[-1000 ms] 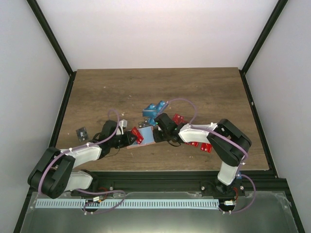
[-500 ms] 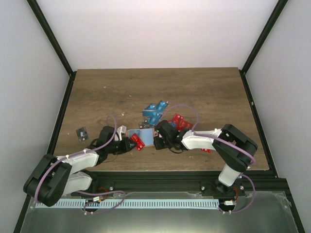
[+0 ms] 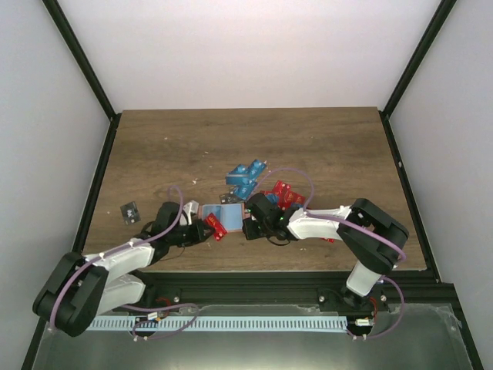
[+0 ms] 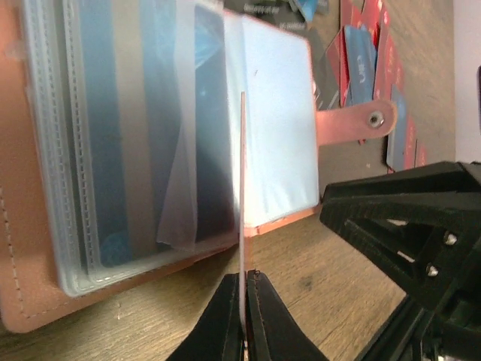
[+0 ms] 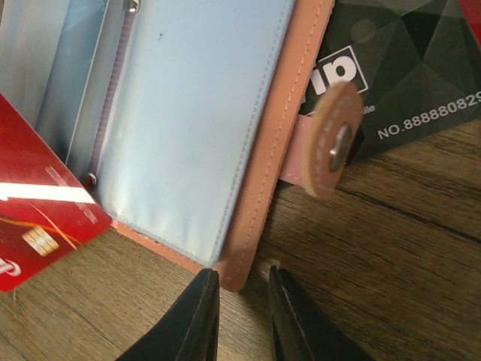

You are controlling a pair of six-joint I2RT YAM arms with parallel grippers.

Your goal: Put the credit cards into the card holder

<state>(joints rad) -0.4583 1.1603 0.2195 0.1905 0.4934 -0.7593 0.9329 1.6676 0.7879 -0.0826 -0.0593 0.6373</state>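
Note:
The card holder (image 3: 223,211) lies open on the table, tan-orange outside with clear pale-blue sleeves (image 4: 150,143). Blue cards sit in its left sleeves. My left gripper (image 4: 244,274) is shut on a red credit card (image 3: 219,226), seen edge-on in the left wrist view (image 4: 243,180), with its far end over the holder's middle fold. My right gripper (image 5: 239,277) is narrowly open, its tips on either side of the holder's near right corner (image 5: 248,226). The red card also shows in the right wrist view (image 5: 37,226).
A pile of blue cards (image 3: 246,176) and a pile of red cards (image 3: 283,194) lie behind the holder. One black card (image 3: 130,210) lies alone at the left. Another black card (image 5: 406,68) lies under the holder's snap tab (image 5: 331,143).
Both arms have moved nearer. The right gripper has moved from the holder's far right side to its near right corner. The left gripper still holds the red card at the holder.

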